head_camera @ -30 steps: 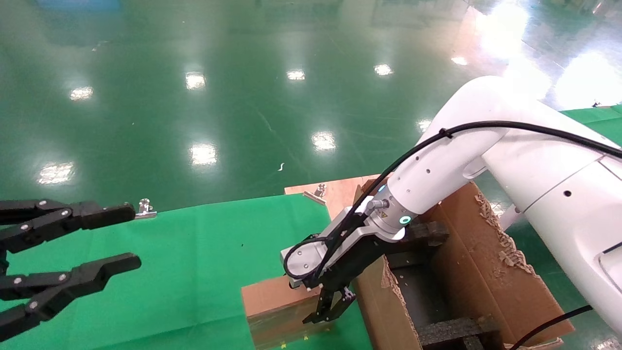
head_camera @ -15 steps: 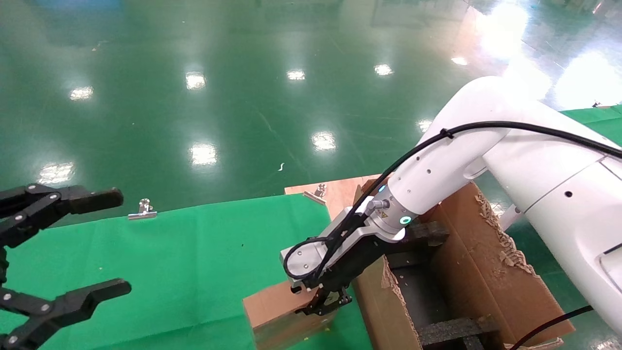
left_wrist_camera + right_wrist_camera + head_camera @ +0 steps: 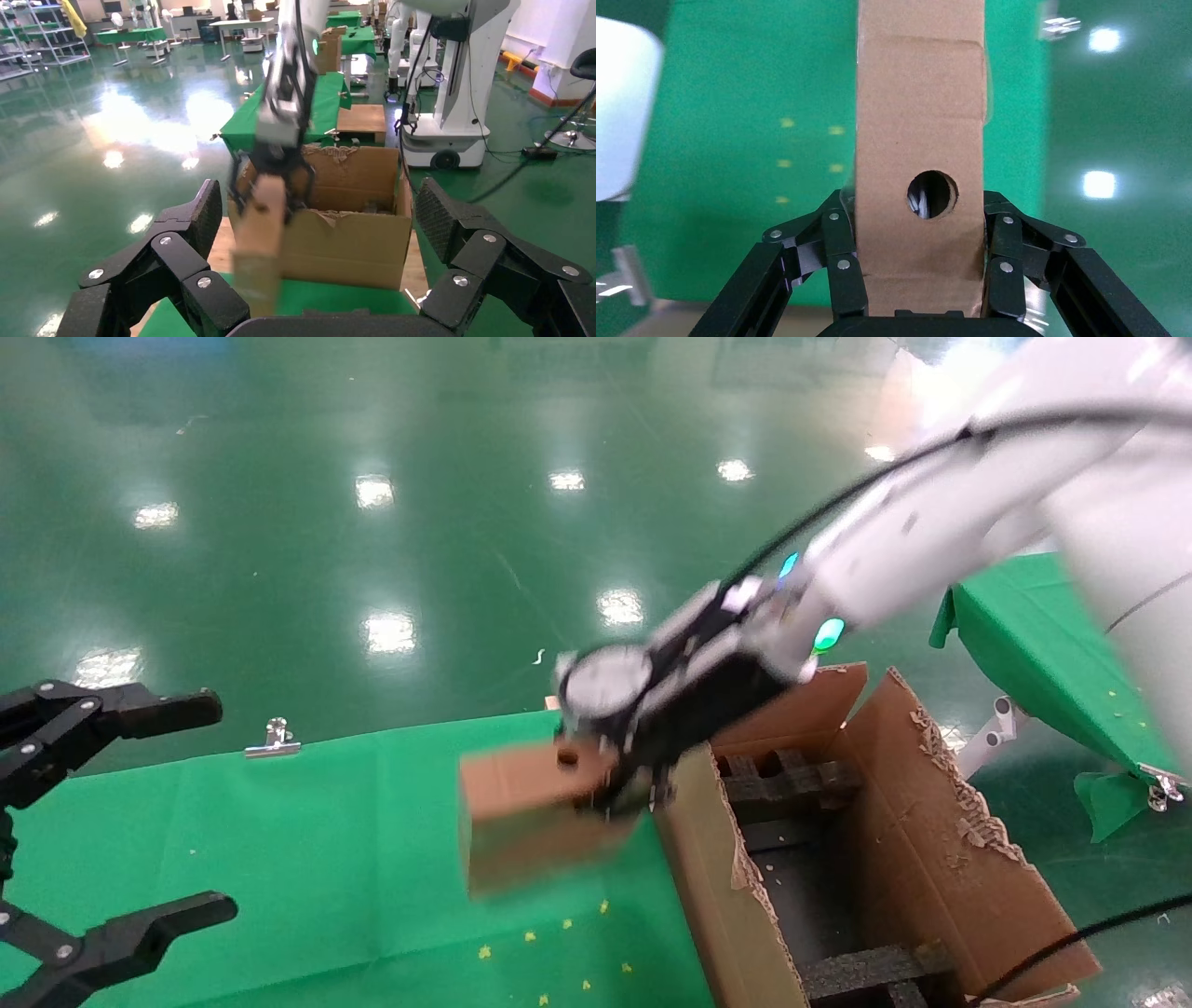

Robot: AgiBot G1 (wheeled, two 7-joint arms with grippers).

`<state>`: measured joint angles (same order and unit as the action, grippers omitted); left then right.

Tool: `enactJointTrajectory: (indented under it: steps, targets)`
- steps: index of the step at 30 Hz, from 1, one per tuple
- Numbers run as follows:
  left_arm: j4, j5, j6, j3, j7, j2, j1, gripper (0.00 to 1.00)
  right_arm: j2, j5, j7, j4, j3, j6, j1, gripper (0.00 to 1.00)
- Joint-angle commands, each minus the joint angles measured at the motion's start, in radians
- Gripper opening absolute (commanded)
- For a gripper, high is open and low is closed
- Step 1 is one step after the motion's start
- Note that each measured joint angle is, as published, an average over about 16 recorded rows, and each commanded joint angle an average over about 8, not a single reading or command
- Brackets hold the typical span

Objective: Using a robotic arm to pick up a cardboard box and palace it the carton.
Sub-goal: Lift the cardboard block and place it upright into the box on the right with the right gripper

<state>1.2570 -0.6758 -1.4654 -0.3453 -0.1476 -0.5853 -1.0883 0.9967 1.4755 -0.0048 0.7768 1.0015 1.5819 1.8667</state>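
The white robotic arm's right gripper (image 3: 619, 784), clamped on the small brown cardboard box (image 3: 535, 826) lifted at the large torn-flapped carton's (image 3: 941, 859) nine o'clock, risks snagging that near wall.

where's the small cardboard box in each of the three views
Head view: the cardboard box hangs low in the middle, above the green cloth, held by the right gripper.
Left wrist view: the box stands left of centre, before the carton.
Right wrist view: the box fills the middle, between the fingers.
Shared landmark: its round hole.
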Motion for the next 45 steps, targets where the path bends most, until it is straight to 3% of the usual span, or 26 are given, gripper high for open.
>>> enactJointTrajectory:
  steps: [1,13,23,34,45]
  targets:
    - [0.0,0.0,0.0,0.0,0.0,0.0,0.0,1.0,-0.004,-0.009,-0.011,-0.023,0.002,0.008,0.047,0.0]
    - [0.0,0.0,0.0,0.0,0.0,0.0,0.0,1.0,-0.106,-0.159,-0.041,-0.076,0.174,0.019,0.288,0.0]
    - [0.0,0.0,0.0,0.0,0.0,0.0,0.0,1.0,-0.238,-0.263,-0.044,-0.08,0.347,0.017,0.368,0.0]
    - [0.0,0.0,0.0,0.0,0.0,0.0,0.0,1.0,-0.43,-0.25,-0.078,-0.112,0.545,0.012,0.466,0.0]
    - [0.0,0.0,0.0,0.0,0.0,0.0,0.0,1.0,-0.542,-0.272,-0.098,-0.182,0.66,-0.005,0.446,0.0]
